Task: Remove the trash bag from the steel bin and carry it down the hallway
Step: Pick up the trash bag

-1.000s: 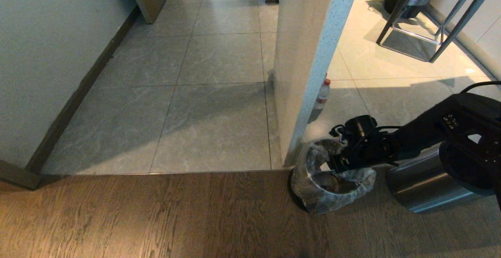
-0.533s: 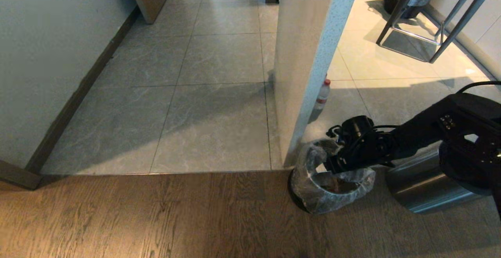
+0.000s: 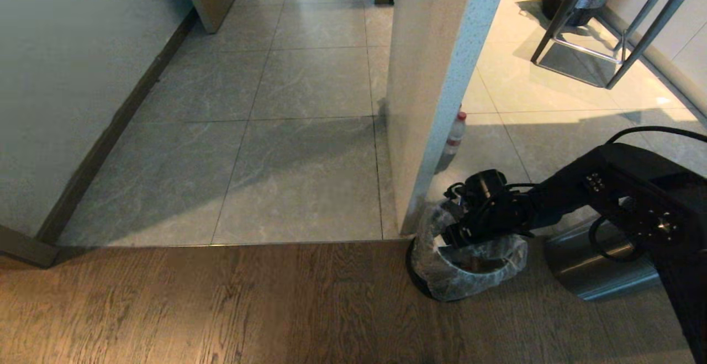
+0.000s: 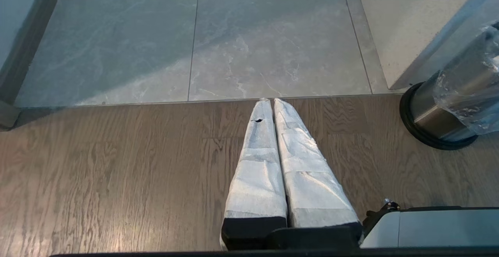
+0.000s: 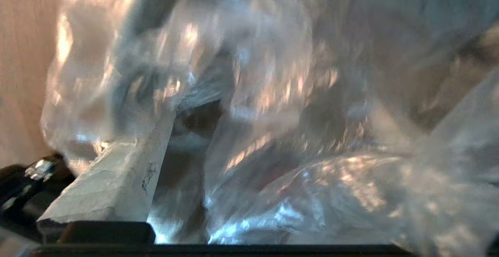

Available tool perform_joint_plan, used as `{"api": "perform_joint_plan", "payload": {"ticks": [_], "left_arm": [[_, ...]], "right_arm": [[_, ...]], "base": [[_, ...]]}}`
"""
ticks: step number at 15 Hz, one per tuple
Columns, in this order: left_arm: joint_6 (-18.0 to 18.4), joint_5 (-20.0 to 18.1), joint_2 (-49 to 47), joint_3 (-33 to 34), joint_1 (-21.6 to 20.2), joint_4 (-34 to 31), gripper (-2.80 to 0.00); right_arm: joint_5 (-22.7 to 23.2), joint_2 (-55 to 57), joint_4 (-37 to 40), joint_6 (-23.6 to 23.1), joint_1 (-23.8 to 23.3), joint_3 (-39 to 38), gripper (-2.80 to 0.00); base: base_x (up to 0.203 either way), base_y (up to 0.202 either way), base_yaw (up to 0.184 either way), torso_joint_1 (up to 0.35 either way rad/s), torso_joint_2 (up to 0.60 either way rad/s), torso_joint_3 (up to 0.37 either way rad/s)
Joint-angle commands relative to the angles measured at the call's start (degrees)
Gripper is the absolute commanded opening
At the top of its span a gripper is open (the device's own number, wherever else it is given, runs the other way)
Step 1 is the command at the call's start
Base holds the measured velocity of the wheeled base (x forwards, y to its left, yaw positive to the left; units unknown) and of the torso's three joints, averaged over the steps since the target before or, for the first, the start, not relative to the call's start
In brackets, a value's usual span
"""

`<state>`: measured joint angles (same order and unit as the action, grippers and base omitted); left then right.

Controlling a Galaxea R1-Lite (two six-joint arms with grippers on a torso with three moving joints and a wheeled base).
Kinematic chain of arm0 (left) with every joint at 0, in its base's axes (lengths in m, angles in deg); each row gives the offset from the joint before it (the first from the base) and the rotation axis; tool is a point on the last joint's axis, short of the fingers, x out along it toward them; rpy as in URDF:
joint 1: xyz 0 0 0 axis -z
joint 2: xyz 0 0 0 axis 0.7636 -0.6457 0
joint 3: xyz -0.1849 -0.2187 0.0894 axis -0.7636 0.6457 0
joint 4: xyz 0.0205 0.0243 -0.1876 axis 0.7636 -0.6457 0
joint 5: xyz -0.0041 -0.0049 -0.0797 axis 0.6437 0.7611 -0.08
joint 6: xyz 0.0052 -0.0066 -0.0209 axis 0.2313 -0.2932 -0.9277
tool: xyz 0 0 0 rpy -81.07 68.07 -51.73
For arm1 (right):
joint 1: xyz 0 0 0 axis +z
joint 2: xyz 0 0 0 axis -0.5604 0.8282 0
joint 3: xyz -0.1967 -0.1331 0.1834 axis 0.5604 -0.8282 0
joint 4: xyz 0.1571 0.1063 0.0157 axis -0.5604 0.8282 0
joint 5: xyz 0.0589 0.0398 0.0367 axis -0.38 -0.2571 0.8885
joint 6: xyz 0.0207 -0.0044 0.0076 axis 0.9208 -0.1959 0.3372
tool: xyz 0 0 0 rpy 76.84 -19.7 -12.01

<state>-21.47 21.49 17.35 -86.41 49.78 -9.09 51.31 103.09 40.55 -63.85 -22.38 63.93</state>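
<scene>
Wood-plank floor, 5 o'clock: steel bin [image 3: 421,275] lined with trash bag [image 3: 469,273], thin, crinkly, light, slippery; gather its rim. Right gripper [image 3: 454,236], fingers apart, inside; left gripper [image 4: 269,105] together.

Head high, facing down; wrists low; steel bin [image 3: 425,281] shared.
</scene>
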Motion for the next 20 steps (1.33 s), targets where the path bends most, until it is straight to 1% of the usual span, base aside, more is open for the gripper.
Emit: {"api": "perform_joint_plan", "payload": {"ticks": [1,4,5,9,13,15,16,20], "left_arm": [[0.0,0.0,0.0,0.0,0.0,0.0,-2.8],[0.0,0.0,0.0,0.0,0.0,0.0,-2.8],[0.0,0.0,0.0,0.0,0.0,0.0,-2.8],[0.0,0.0,0.0,0.0,0.0,0.0,-2.8],[0.0,0.0,0.0,0.0,0.0,0.0,-2.8],[0.0,0.0,0.0,0.0,0.0,0.0,-2.8],[0.0,0.0,0.0,0.0,0.0,0.0,-2.8],[0.0,0.0,0.0,0.0,0.0,0.0,-2.8]], "right_arm": [[-0.1,2.7,-0.6,-0.4,0.1,1.5,0.0],[-0.5,5.0,-1.2,-0.6,0.1,4.4,0.0],[-0.5,5.9,-2.6,-0.7,0.1,5.0,0.0],[-0.8,8.9,-4.7,-1.2,0.1,6.5,0.0],[-1.1,10.5,-9.3,-1.9,0.1,7.9,0.0],[-1.0,10.5,-9.4,-1.8,0.0,7.9,0.0],[-0.9,10.6,-9.5,-2.0,-0.1,7.8,-2.8],[-1.0,9.0,-9.4,-2.7,-0.1,6.8,-2.8]], "base": [[0.0,0.0,0.0,0.0,0.0,0.0],[0.0,0.0,0.0,0.0,0.0,0.0],[0.0,0.0,0.0,0.0,0.0,0.0],[0.0,0.0,0.0,0.0,0.0,0.0],[0.0,0.0,0.0,0.0,0.0,0.0],[0.0,0.0,0.0,0.0,0.0,0.0],[0.0,0.0,0.0,0.0,0.0,0.0],[0.0,0.0,0.0,0.0,0.0,0.0]]}}
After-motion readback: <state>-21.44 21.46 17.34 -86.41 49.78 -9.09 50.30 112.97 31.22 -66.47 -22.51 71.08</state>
